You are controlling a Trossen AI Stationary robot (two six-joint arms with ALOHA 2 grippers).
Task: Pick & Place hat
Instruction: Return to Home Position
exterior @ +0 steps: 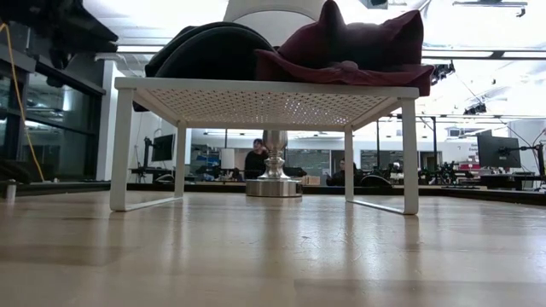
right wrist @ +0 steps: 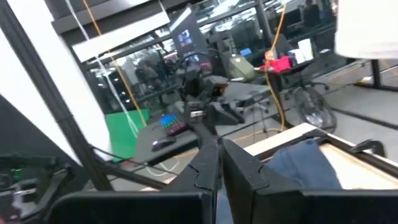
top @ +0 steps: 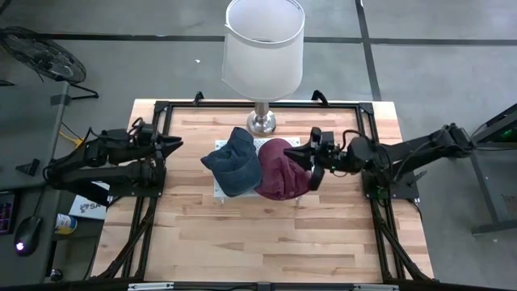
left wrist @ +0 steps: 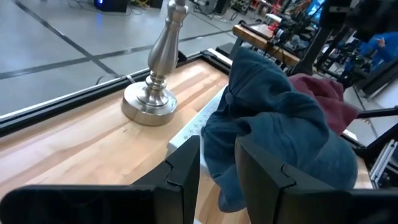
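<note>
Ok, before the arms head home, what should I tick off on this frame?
1. Blue caps resting on the shelf: ok.
2. Red caps on the shelf beside the blue ones: ok.
3. Left gripper open, empty, apart from the blue caps: ok.
4. Right gripper clear of the red caps: cannot tell; its shut tips sit right at their edge.
5. Lamp upright behind the shelf: ok.

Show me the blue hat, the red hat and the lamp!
blue hat (top: 234, 164): high view, middle of its crown.
red hat (top: 279, 171): high view, middle of its crown.
lamp (top: 263, 48): high view, on its white shade.
</note>
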